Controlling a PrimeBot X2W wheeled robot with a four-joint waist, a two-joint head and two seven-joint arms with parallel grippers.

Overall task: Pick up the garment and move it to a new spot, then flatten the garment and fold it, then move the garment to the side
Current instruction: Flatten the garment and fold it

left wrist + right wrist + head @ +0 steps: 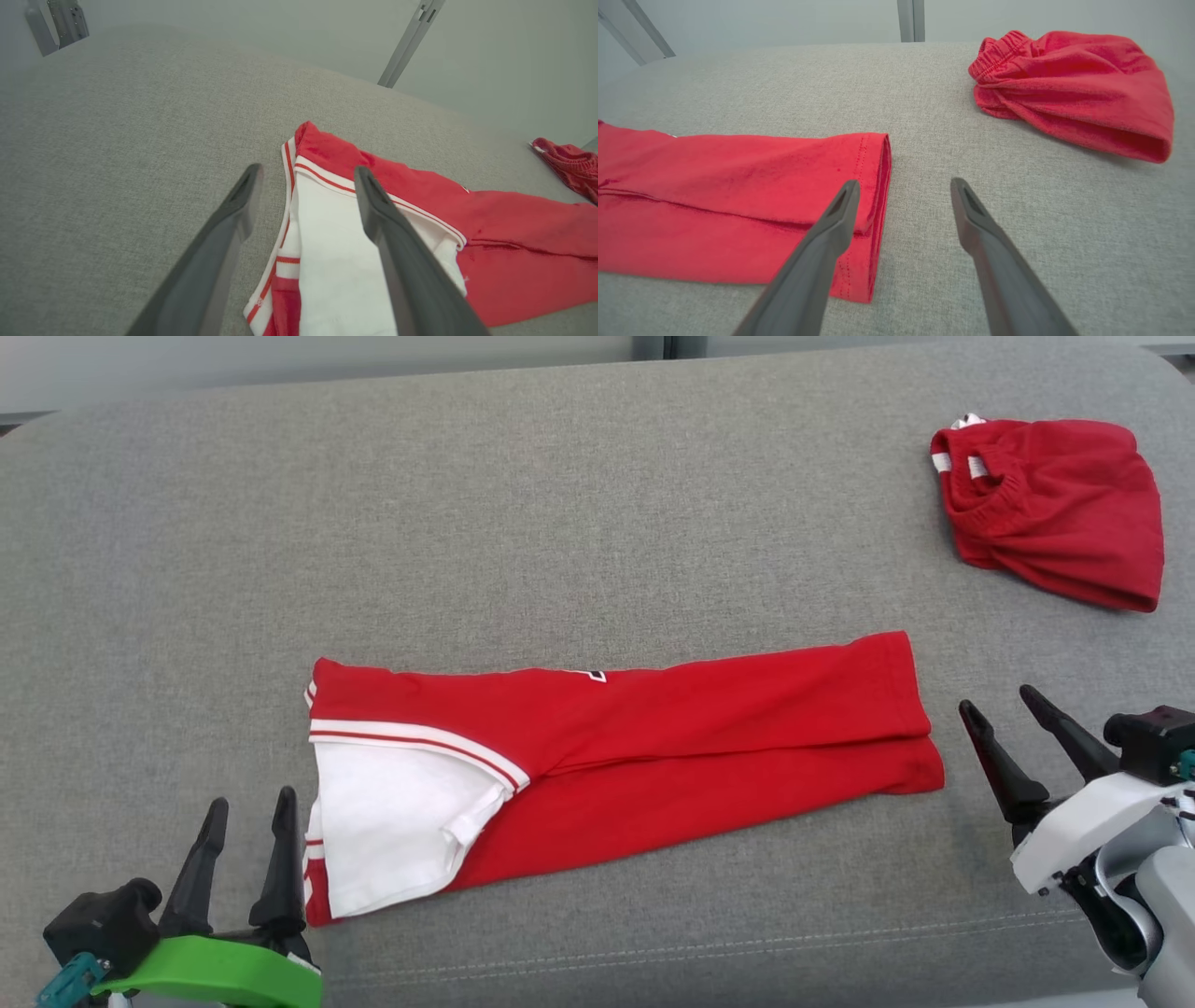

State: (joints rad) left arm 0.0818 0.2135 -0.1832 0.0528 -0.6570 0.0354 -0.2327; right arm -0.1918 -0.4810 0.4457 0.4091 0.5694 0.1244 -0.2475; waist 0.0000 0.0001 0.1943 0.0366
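The left jaws stood open and empty at seven o'clock in the head view, just beside the white end of the folded red garment point(672, 747), which lay flat across the middle of the grey fabric surface point(560, 504). The right jaws, at four o'clock, gaped empty near its hem. A bunched red cloth point(1055, 509) sat at two o'clock.

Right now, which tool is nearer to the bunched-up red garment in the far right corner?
Right. The right tool is on the robot's side of the bunched-up red garment; the left tool is far across, at the folded shirt's white end.
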